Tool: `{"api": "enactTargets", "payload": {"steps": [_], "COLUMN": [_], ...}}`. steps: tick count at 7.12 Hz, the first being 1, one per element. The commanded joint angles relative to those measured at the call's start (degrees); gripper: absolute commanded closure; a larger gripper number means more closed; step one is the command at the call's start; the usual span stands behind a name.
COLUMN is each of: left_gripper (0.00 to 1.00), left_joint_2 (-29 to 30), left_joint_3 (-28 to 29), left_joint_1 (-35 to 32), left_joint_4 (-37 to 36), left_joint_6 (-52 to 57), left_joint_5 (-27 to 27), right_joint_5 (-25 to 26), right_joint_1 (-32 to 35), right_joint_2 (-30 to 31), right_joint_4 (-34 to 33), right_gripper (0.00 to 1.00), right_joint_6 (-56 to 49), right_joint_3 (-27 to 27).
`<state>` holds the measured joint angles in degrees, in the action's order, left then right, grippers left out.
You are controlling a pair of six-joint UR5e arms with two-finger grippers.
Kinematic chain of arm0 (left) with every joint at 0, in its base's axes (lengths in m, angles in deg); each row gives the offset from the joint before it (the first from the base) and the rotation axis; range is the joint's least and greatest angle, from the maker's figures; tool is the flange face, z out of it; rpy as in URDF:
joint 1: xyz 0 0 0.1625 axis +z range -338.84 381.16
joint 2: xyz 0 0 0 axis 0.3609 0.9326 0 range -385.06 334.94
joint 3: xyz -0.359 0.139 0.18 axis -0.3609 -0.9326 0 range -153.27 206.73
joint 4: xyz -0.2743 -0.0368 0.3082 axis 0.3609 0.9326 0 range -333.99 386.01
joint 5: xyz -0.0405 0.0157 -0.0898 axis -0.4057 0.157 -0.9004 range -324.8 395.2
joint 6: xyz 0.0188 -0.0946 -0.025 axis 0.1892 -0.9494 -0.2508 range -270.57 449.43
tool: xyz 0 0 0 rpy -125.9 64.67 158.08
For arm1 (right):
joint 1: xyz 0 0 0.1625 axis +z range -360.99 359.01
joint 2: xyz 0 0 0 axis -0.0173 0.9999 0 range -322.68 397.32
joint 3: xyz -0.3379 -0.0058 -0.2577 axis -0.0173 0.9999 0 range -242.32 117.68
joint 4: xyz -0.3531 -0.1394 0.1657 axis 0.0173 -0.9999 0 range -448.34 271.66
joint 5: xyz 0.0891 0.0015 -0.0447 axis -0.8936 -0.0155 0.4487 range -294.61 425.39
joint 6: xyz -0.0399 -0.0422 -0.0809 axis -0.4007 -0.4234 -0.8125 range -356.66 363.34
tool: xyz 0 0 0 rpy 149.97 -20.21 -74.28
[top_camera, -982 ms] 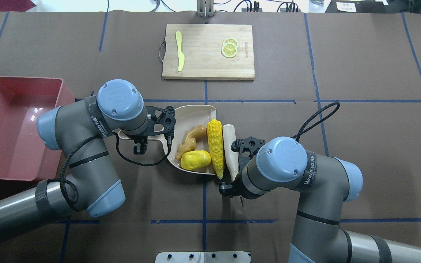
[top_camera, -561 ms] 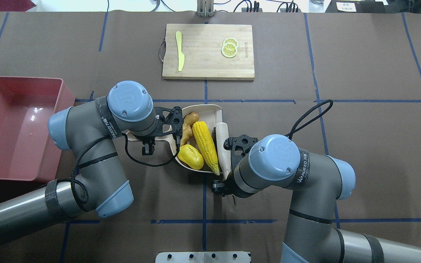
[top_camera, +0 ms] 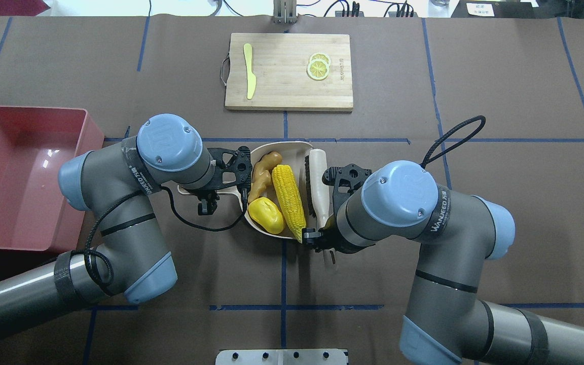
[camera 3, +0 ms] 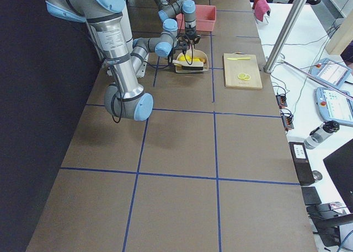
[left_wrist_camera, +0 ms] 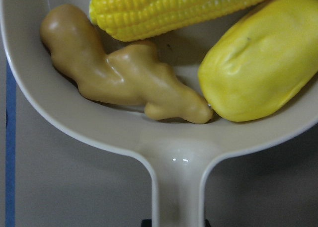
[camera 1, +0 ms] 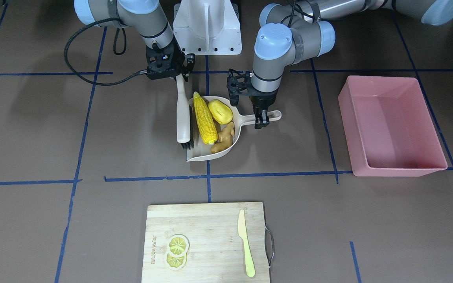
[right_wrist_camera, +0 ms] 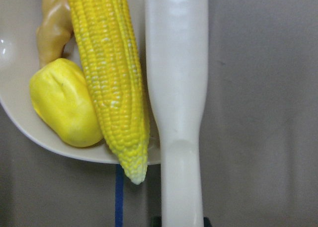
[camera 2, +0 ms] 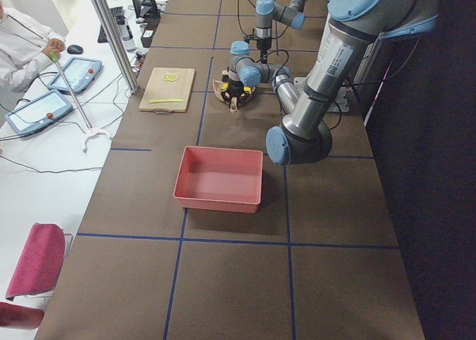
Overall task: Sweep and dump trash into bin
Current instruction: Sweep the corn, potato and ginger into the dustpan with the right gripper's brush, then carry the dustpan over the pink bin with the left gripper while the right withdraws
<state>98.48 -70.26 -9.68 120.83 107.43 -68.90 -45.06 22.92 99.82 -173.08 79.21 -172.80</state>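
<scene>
The left arm [top_camera: 114,213] reaches in from the near left, bent sharply at the elbow, with its wrist turned towards the middle. The left end effector [camera 1: 262,119] points down, its fingers closed on the handle of the dustpan [camera 1: 199,158]. The right arm [top_camera: 444,223] comes in from the near right, likewise bent. The right end effector [camera 1: 178,75] is clamped on the handle of the brush [camera 1: 182,118].

In wrist views, dustpan handle [left_wrist_camera: 178,187] and brush handle [right_wrist_camera: 181,187] cut off at lower edges, corn cob [left_wrist_camera: 174,8] cropped at upper edge.
</scene>
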Motion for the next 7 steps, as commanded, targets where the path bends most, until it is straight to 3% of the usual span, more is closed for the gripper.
{"api": "enactTargets", "payload": {"steps": [1,2,3,4,7], "left_gripper": [0.90,0.90,0.90,0.91,0.94], "left_joint_2": [-1.10,-1.11,-1.28,-2.06,-10.39], "left_joint_3": [-0.22,-0.30,-1.17,-3.62,-12.05], "left_joint_1": [-0.36,-1.32,-4.55,-7.46,-16.42], "left_joint_4": [4.29,4.84,4.84,4.32,4.05], "left_joint_6": [-4.27,-5.94,-6.13,-6.74,-6.48], "left_joint_5": [-0.22,-1.96,-7.37,-10.12,-10.42], "right_joint_5": [-2.47,-3.62,-5.20,-5.39,-5.39], "right_joint_1": [4.36,6.39,9.89,11.84,15.98], "right_joint_2": [0.60,2.86,7.76,15.73,29.48], "right_joint_4": [-2.60,-2.96,-3.31,-3.23,-2.44], "right_gripper": [1.00,1.00,1.00,1.00,1.00], "right_joint_6": [-0.03,-0.29,-0.29,-0.99,-5.81], "right_joint_3": [-2.17,-5.06,-9.35,-13.74,-17.48]}}
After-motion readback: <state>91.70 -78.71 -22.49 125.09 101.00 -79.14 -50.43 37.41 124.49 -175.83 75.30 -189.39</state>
